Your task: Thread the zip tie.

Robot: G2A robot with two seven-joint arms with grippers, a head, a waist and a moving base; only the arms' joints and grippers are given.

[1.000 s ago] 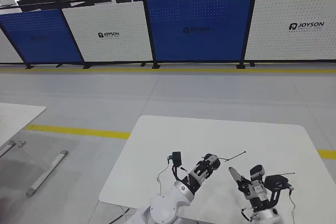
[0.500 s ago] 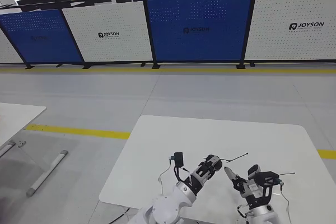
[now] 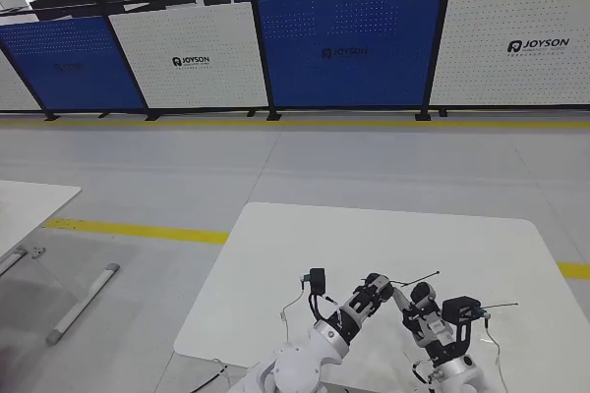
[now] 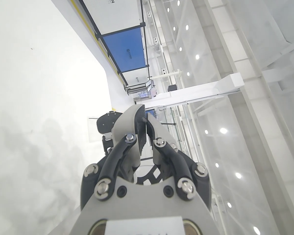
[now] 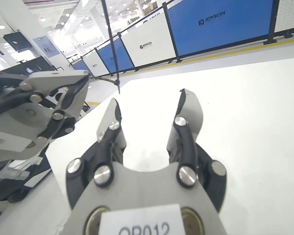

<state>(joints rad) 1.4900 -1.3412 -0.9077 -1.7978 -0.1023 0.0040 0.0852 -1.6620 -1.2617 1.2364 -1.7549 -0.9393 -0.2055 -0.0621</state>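
White bench [image 3: 452,236] under both arms. Left claw [image 5: 85,79] is clamped on the zip tie [image 5: 112,52] and holds it above the bench, strap sticking up. Right claw [image 5: 149,96] is spread wide and empty, just beside the tie. My call is mid-threading. Next I need a precise pinch on the free strap, then to feed it through the head.

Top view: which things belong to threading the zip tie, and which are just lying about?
In the job:
zip tie, held in the shut left gripper
open right gripper
table

Lying about:
thin black strip beside the right arm
side table
pegboard panels
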